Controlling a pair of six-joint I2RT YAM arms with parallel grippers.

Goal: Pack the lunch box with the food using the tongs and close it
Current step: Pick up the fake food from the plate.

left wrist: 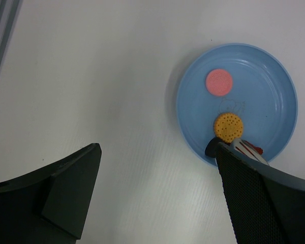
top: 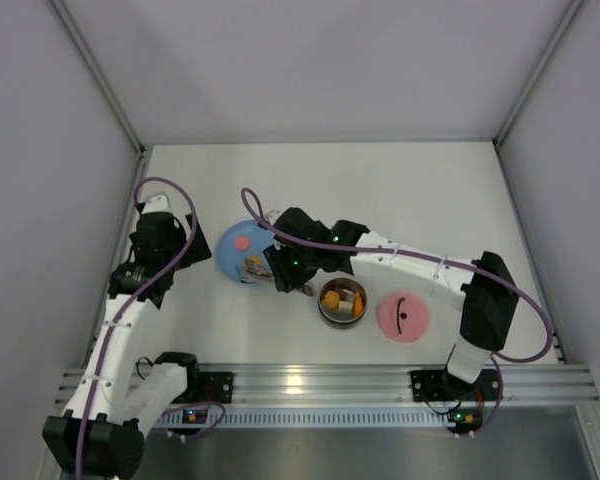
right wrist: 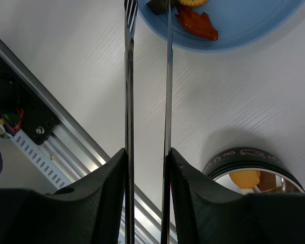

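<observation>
The steel lunch box [top: 342, 301] stands near the table's front and holds orange and yellow food [top: 348, 303]. Its pink lid [top: 403, 316] lies flat to the right of it. My right gripper [right wrist: 147, 157] is shut on the tongs [right wrist: 129, 76], whose two arms reach to the near edge of the blue plate [top: 230, 250]. A dark brown piece [right wrist: 155, 5] sits between the tong tips; I cannot tell whether it is pinched. On the plate lie a pink piece [left wrist: 219, 82], an orange cracker [left wrist: 228, 126] and a reddish-brown piece [right wrist: 195, 24]. My left gripper [left wrist: 157, 193] hangs open left of the plate, holding nothing.
An aluminium rail [top: 320, 383] runs along the table's front edge, close below the lunch box and lid. White walls enclose the table at the back and on both sides. A purple cable [top: 165, 185] loops over the left arm.
</observation>
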